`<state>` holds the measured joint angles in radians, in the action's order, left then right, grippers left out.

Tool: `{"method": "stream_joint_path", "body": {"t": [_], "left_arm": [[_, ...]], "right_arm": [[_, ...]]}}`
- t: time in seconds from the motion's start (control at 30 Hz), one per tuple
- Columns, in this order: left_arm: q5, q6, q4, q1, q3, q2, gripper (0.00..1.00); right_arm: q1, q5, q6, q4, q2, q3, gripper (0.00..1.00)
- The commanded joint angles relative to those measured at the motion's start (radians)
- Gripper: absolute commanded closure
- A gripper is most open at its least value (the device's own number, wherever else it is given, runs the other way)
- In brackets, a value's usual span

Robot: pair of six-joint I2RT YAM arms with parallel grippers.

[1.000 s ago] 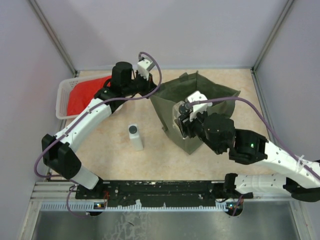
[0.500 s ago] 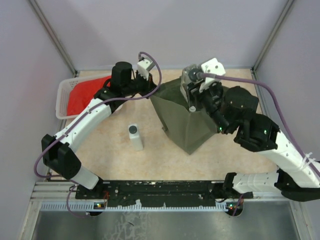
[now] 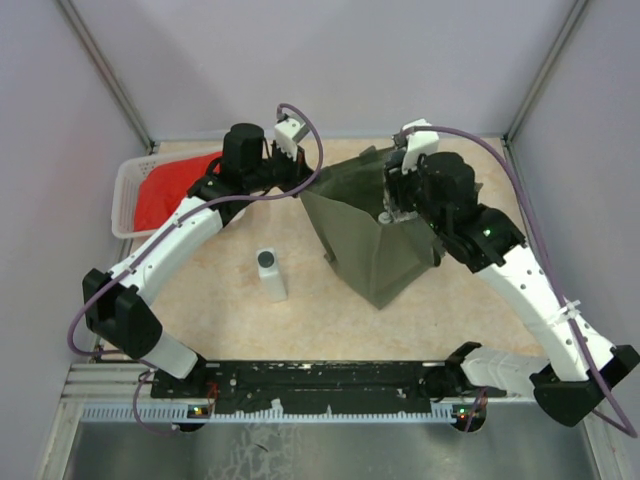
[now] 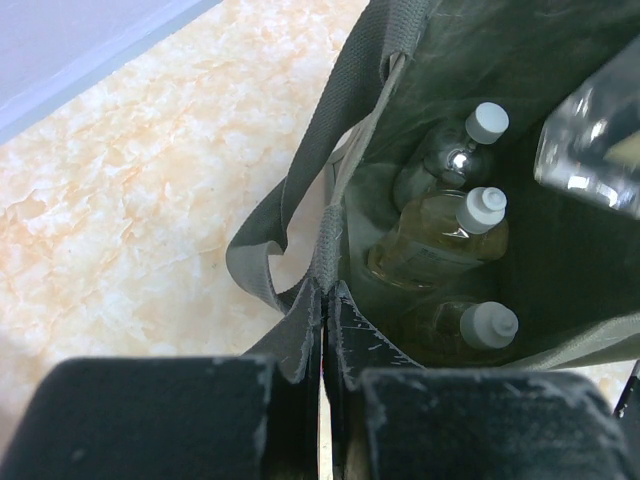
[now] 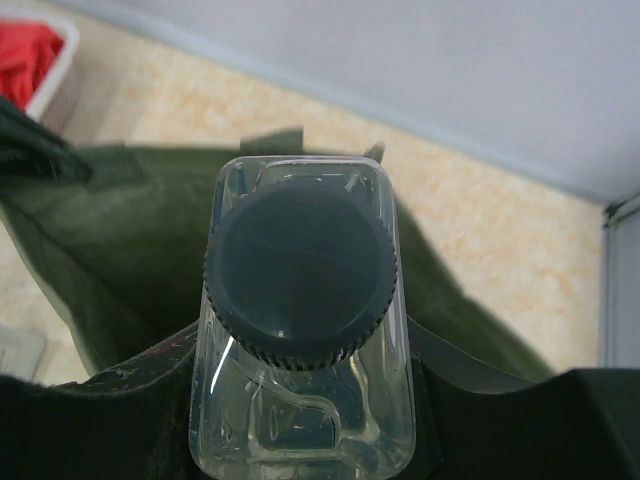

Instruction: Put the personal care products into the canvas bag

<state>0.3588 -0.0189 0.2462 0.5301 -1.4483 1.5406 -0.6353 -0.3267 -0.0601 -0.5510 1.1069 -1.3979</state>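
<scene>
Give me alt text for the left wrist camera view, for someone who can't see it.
The left gripper pinches the rim of the olive canvas bag, holding it open, with beige tabletop beside it. Three pale-capped bottles lie inside, and a clear bottle shows at the upper right edge.

light: even, soft | shadows: faint | right wrist view: background blurred

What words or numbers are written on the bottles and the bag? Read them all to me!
No text can be read anywhere.
Clear black-capped bottle: no print shows.
Amber bottle inside the canvas bag: any label is too blurred to read.
White bottle: too small to tell.
</scene>
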Motion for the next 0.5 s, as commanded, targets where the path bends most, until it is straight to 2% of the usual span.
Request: {"method": "stream_joint_path", "body": {"t": [0.0, 0.23, 0.47], "left_arm": [[0.002, -0.003, -0.021, -0.013, 0.003, -0.035, 1.00], [0.005, 0.000, -0.027, -0.012, 0.009, -0.031, 1.00], [0.007, 0.000, -0.030, -0.012, 0.020, -0.042, 1.00]], "right_arm": [[0.002, 0.128, 0.093, 0.097, -0.057, 0.014, 1.00], [0.004, 0.212, 0.160, 0.049, -0.117, 0.141, 1.00], [0.123, 0.454, 0.177, 0.174, -0.114, 0.289, 1.00]]}}
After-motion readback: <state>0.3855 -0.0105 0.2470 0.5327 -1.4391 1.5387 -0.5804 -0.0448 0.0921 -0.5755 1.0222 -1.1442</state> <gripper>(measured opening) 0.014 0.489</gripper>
